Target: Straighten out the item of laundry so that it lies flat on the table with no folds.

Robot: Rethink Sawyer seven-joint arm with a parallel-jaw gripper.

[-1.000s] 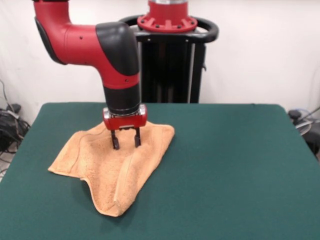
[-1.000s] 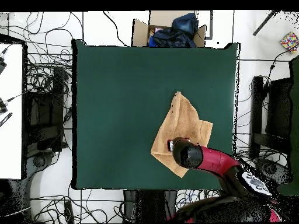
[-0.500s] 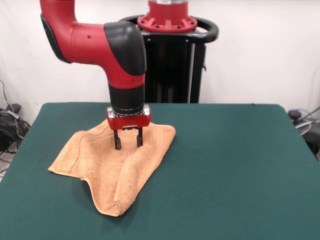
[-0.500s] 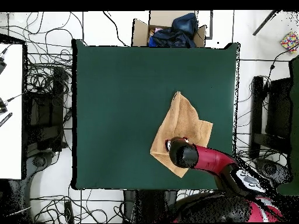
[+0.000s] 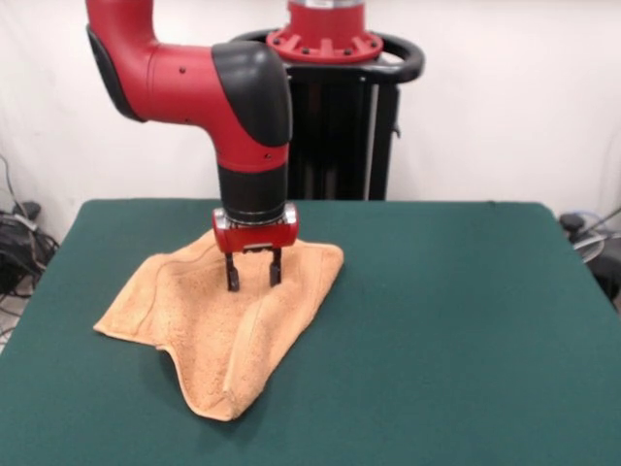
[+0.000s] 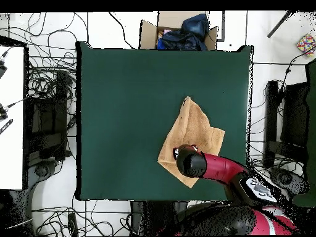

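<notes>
The item of laundry, a light-orange terry towel, lies rumpled on the dark green table, with a raised fold running toward its near corner. My gripper hangs straight down over the towel's far middle part, open, its two fingertips close to the cloth; I cannot tell whether they touch it. Seen from overhead, the towel lies in the table's right half, and the arm's black wrist hides most of the gripper and a patch of the towel.
A cardboard box with dark blue cloth stands past the table's far edge in the overhead view. Cables and equipment lie on the floor round the table. The towel reaches close to the table's base-side edge.
The gripper has shifted a little to the right in the front view, staying over the towel and open. The towel's far right edge moved slightly with it.
</notes>
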